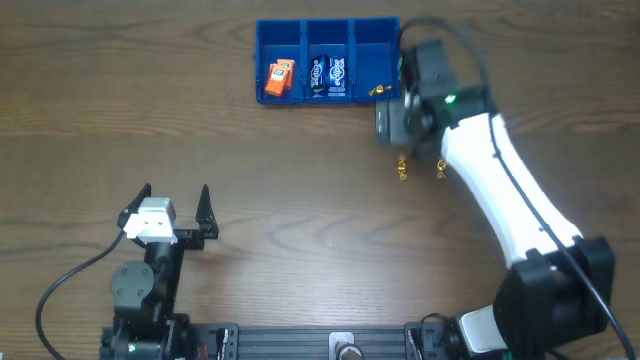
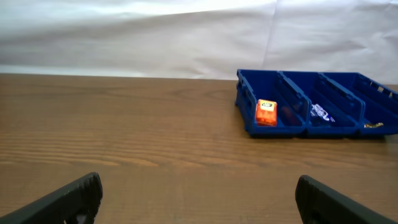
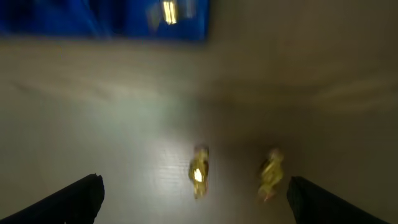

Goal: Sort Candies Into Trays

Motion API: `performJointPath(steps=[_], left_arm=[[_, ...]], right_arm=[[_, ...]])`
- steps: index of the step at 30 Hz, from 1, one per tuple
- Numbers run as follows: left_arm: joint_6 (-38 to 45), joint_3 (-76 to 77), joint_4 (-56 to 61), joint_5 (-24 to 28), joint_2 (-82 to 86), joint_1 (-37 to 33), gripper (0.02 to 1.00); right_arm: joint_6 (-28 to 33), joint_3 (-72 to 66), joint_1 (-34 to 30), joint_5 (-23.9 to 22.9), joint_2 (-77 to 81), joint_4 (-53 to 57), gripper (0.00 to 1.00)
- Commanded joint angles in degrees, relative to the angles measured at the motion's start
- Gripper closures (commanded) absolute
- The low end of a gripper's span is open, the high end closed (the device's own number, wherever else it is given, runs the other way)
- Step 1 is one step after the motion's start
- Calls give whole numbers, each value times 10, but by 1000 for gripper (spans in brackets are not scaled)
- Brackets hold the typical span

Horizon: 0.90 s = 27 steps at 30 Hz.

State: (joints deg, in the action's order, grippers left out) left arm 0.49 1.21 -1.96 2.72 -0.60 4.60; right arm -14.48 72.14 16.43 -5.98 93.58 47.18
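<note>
Two gold candies (image 3: 199,173) lie side by side just ahead of the wide-spread right jaws.

The counter (image 1: 300,250) is smooth, matt brown wood grain. The blue tray (image 2: 247,118) looks like glossy moulded plastic. A gold candy (image 3: 199,173) and a second gold candy (image 3: 270,173) gleam in shiny foil. The orange candy (image 2: 266,112) has a glossy wrapper.

Table (image 1: 300,200) room around gold candies (image 1: 403,168), blue tray (image 1: 260,60) near
</note>
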Motion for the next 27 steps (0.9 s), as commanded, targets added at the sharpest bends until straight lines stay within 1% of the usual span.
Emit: performJointPath(steps=[1, 5, 12, 19, 27], left_arm=[[8, -9, -24, -3, 3, -2, 20], [8, -9, -24, -3, 3, -2, 20], [8, -9, -24, -3, 3, -2, 20], [8, -9, -24, -3, 3, -2, 20], [8, -9, -24, -3, 3, -2, 20]], right_arm=[[-20, -92, 1, 31, 9, -51, 66], [-22, -132, 1, 42, 15, -79, 91], [-24, -133, 1, 45, 71, -115, 102], [-26, -133, -2, 42, 87, -146, 130], [-26, -133, -2, 29, 96, -150, 165]])
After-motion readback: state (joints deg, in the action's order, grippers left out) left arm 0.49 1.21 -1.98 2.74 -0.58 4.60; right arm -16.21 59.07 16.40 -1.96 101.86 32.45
